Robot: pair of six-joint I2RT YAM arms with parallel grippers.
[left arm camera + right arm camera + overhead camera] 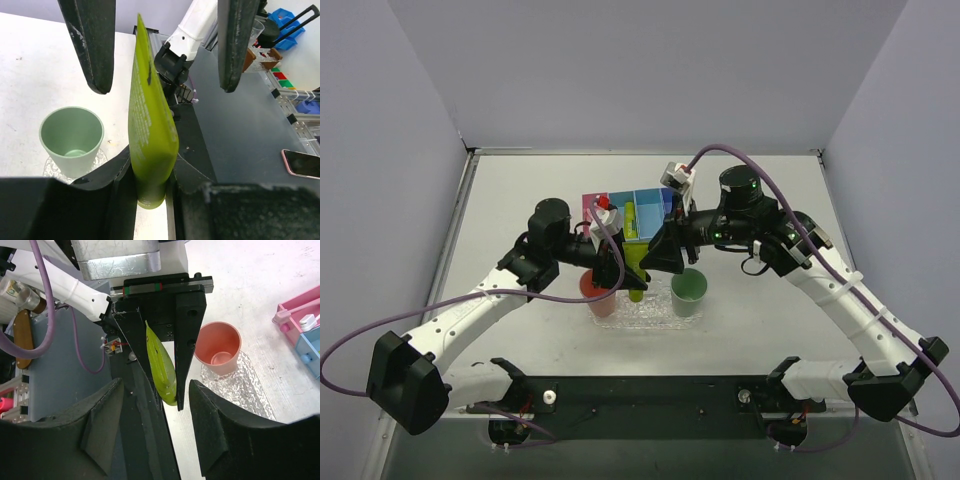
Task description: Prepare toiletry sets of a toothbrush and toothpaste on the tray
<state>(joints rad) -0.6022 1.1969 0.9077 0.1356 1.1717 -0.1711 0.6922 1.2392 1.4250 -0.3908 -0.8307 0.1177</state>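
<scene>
1 toothpaste [150,125] pinched in left jaws | right jaws spread around it | risk: early release drops it off tray [650,315]

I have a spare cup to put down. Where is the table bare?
Bare table left of the bins and behind them. The middle is crowded: tray, orange cup, green cup, left gripper holding the tube, right gripper open around it.
</scene>
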